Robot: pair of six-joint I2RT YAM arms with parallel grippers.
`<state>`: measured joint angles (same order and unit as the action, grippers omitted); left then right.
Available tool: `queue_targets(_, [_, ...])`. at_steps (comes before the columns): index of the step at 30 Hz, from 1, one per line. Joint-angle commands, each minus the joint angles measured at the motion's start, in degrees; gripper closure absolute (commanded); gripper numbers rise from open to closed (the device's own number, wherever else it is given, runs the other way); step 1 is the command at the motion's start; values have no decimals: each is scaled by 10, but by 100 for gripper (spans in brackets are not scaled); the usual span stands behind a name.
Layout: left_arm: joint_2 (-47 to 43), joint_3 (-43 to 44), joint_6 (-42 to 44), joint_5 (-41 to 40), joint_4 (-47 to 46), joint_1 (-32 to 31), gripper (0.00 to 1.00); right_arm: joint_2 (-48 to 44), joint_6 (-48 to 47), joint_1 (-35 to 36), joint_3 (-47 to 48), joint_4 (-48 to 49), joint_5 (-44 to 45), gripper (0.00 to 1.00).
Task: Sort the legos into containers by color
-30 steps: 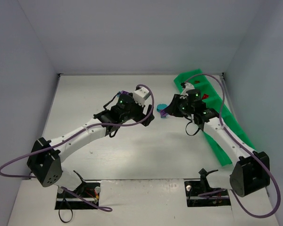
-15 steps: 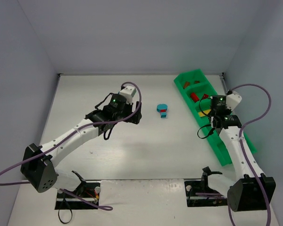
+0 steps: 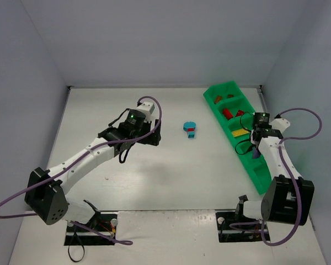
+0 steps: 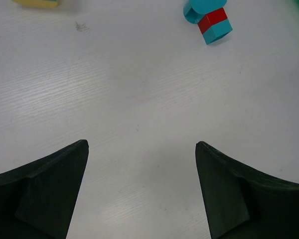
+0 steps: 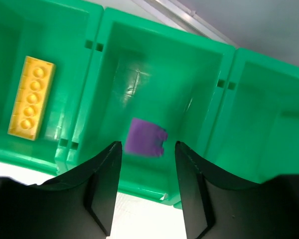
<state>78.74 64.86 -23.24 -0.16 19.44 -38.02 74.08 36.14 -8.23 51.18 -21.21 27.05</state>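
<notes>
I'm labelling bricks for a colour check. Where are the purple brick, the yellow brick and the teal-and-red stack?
purple brick [image 5: 145,137]: right wrist view, middle of its upper face.
yellow brick [image 5: 32,98]: right wrist view, centre of its studded top.
teal-and-red stack [image 4: 213,18]: left wrist view, on its red piece.

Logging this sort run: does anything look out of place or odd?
The teal-and-red brick cluster: it lies on the table, outside the green tray, two colours joined together; a yellow piece lies on the table too. In the tray, the purple brick and yellow brick occupy separate compartments; nothing looks spilled or damaged.
</notes>
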Motion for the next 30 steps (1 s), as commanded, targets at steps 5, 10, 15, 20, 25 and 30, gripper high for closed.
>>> queue_targets(5, [8, 28, -35, 2, -30, 45, 19, 29, 5, -5, 28, 8, 20, 53])
queue_targets(10, [50, 62, -31, 2, -20, 79, 18, -17, -34, -3, 46, 26, -56, 49])
queue_targets(15, [139, 136, -6, -15, -16, 115, 18, -61, -98, 10, 58, 76, -240, 43])
queue_targets(20, [260, 232, 42, -45, -3, 132, 18, -76, -141, 70, 62, 100, -290, 41])
queue_targets(25, [352, 361, 91, -42, 31, 148, 18, -70, -163, 79, 53, 114, -354, 41])
queue_targets(30, [425, 439, 114, -42, 41, 149, 18, -78, -166, 94, 32, 127, -384, 40])
